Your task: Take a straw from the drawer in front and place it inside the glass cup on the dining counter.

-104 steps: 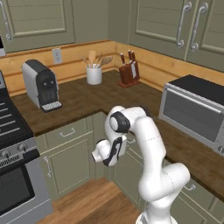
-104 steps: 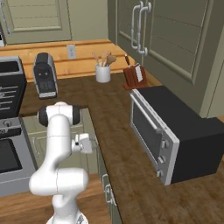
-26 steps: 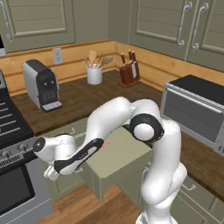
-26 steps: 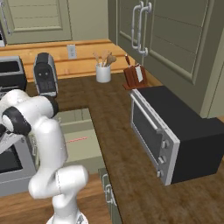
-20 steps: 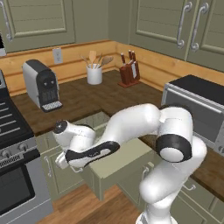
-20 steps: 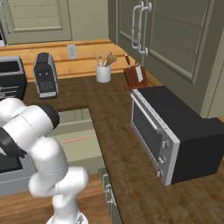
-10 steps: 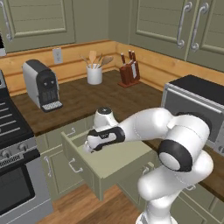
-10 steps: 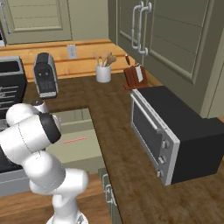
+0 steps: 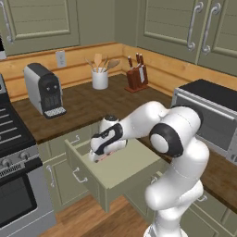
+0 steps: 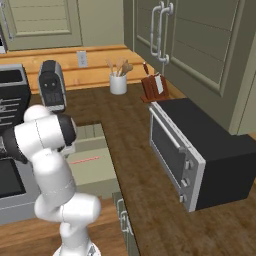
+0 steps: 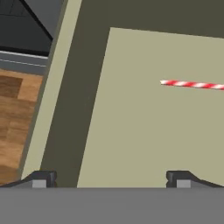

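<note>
The sage-green drawer [image 9: 121,172] stands pulled out below the counter, seen too in the right base view [image 10: 95,172]. A thin red-and-white striped straw [image 11: 192,84] lies flat on its floor, showing as a red line [image 10: 83,160] from the right. My gripper [image 9: 101,155] hangs over the drawer's back left part, pointing down into it. In the hand view the gripper [image 11: 111,179] is open, nothing between its fingertips [image 11: 41,178], and the straw lies ahead and to the right. The glass cup and the dining counter are out of view.
On the wooden counter behind stand a coffee machine [image 9: 44,95], a white utensil holder [image 9: 99,78] and a knife block [image 9: 136,76]. A toaster oven [image 9: 208,115] sits to the right, a stove [image 9: 14,152] to the left. Wood floor lies below the drawer front.
The drawer, shut in the earliest frames, now stands open. My hand has swung from low by the stove, left of the drawer front, up and right to over the drawer's inside. The jaws stay open.
</note>
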Robot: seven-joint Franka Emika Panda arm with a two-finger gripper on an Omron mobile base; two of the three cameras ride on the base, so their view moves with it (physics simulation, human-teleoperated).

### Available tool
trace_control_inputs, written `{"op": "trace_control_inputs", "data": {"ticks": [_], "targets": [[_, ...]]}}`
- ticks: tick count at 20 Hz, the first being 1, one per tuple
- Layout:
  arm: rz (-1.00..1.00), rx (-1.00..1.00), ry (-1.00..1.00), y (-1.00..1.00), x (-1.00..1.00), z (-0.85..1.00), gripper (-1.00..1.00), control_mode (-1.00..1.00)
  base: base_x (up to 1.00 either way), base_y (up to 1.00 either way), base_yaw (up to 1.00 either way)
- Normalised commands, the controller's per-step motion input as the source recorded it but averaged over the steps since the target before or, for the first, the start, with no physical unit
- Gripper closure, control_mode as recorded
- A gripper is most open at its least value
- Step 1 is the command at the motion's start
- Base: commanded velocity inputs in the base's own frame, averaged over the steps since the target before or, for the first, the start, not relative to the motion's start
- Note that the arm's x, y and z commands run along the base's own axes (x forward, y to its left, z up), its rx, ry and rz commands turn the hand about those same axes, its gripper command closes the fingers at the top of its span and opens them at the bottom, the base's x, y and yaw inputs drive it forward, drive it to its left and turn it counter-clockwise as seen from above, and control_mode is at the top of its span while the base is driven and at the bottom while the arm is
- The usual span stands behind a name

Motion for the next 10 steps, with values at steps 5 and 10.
{"op": "trace_control_inputs", "data": {"ticks": [5,10], "targets": [[0.0,0.0,0.03,0.24,0.2,-0.39,-1.0,-1.0,0.0,0.0,0.0],[0.0,0.0,0.07,0.22,0.25,-0.39,-1.0,-1.0,0.0,0.0,0.0]]}}
